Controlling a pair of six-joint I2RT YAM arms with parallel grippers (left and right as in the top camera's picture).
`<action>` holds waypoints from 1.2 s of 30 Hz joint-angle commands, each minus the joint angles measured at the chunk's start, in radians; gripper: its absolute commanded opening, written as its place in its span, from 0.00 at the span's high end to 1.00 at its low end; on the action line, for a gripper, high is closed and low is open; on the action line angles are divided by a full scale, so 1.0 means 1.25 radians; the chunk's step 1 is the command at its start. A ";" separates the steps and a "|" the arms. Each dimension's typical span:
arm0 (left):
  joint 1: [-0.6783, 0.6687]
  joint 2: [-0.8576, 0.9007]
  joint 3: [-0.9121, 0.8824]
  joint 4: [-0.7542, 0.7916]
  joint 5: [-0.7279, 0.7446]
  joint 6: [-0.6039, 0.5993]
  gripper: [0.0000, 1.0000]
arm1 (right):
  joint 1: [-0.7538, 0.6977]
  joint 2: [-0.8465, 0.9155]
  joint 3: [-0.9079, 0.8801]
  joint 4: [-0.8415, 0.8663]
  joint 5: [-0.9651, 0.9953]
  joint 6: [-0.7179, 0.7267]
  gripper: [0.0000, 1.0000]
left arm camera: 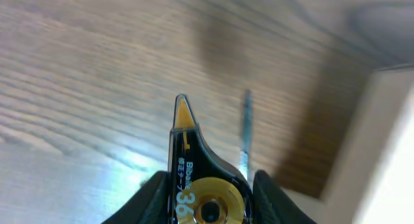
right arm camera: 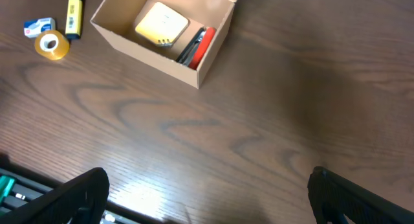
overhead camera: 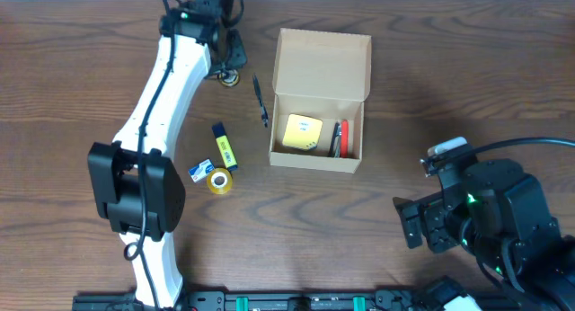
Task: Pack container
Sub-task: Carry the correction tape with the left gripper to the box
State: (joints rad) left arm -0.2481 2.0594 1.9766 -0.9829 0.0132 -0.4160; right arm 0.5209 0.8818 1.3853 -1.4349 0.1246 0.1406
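Left gripper (left arm camera: 213, 199) pinches a correction tape (left arm camera: 194, 159) at ten o'clock of the open box (overhead camera: 322, 64), mid-table, apparently to pack it. Right gripper (right arm camera: 207, 195) waits spread wide at five o'clock.

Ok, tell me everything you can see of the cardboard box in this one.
The cardboard box is small, rectangular and plain tan, and stands upright on the wooden table. Its hinged lid is open, folded back on the far side. Inside, a pale yellow pad sits in the left part, and slim red and black things, too small to identify, lie along the right wall. A black pen lies just left of the box, apart. Outside, only the table touches it.
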 commanded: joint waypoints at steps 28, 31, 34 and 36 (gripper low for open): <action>-0.262 0.007 0.070 -0.121 0.088 0.075 0.94 | -0.004 0.000 0.001 0.000 0.005 -0.003 0.01; -0.280 0.007 0.036 -0.056 0.066 0.064 0.94 | -0.004 0.000 0.001 0.000 0.005 -0.003 0.01; -0.294 0.007 -0.003 -0.006 0.026 0.027 0.94 | -0.004 0.000 0.001 0.000 0.005 -0.003 0.01; -0.298 0.007 -0.029 0.020 0.026 0.004 0.94 | -0.004 0.000 0.001 -0.001 0.005 -0.003 0.01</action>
State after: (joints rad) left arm -0.6163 2.0594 1.9766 -0.9741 0.0860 -0.3630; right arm 0.5209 0.8814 1.3853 -1.4345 0.1242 0.1406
